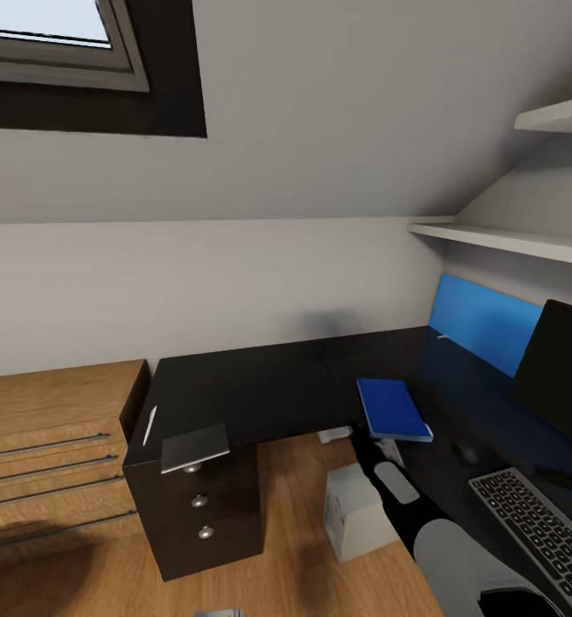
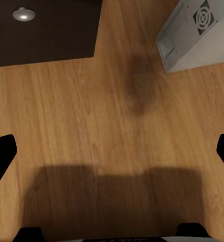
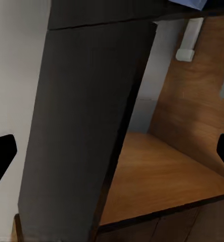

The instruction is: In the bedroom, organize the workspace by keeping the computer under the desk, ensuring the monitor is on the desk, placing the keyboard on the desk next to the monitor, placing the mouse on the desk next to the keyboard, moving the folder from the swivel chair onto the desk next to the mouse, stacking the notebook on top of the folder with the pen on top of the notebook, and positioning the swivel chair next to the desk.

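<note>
The blue folder [image 1: 393, 410] lies flat on the black desk [image 1: 457, 390], left of the monitor [image 1: 560, 373] and the blue back panel. The small mouse [image 1: 467, 452] sits between the folder and the keyboard [image 1: 539, 531]. On the floor by the desk edge stands the pale computer [image 1: 354, 512] [image 2: 192, 35]. The dark notebook [image 1: 194, 447] overhangs a corner of the black cabinet desk, and the pen [image 1: 149, 426] lies beside it. My left gripper [image 2: 112, 151] hangs open over bare floor. My right gripper [image 3: 112, 151] is open, above the black desktop. The swivel chair is out of view.
The black cabinet desk [image 1: 252, 386] with silver knobs [image 1: 200, 501] adjoins the desk on the left. A wooden drawer unit [image 1: 55, 446] stands further left. White shelves [image 1: 509, 240] hang above the desk, a skylight [image 1: 55, 43] sits high on the left, and the floor [image 2: 91, 116] is wood.
</note>
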